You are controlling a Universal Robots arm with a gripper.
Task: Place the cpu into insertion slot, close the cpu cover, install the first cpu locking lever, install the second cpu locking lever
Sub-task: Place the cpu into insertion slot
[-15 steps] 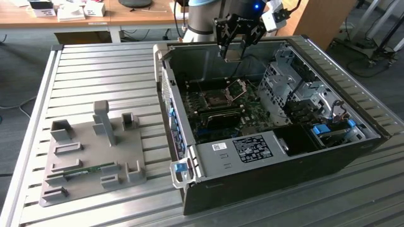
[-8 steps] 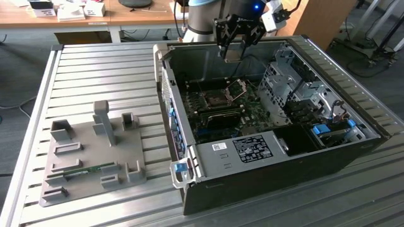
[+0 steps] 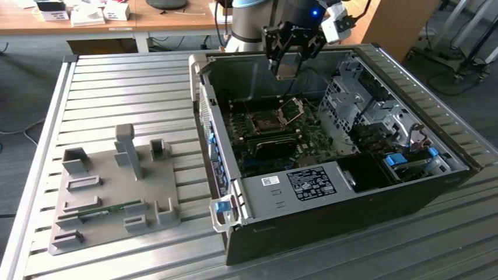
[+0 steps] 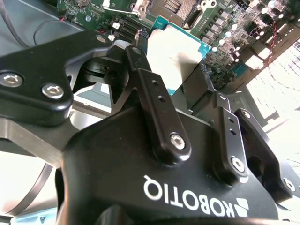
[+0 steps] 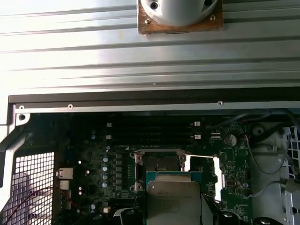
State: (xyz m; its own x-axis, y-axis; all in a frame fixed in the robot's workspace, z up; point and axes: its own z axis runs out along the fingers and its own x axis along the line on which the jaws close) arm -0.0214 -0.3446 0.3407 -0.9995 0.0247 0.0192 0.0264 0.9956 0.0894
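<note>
In the open case [image 3: 350, 224], high over the board [image 3: 311, 143], my gripper [image 3: 286, 71] pinches the cpu [image 3: 285, 65] by its edges. The cover [image 3: 293, 108] is tilted up and the socket [image 3: 260, 121] is bare. Placing is in hand, I judge — it needs the chip squared over the socket, then lowered gently.

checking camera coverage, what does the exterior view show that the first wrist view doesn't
Exterior view: the grey fixture plate on the table at that view's left, and the case's drive bays. First wrist view: a mesh panel beside the board. Both: the cpu in the gripper, above the open socket.
</note>
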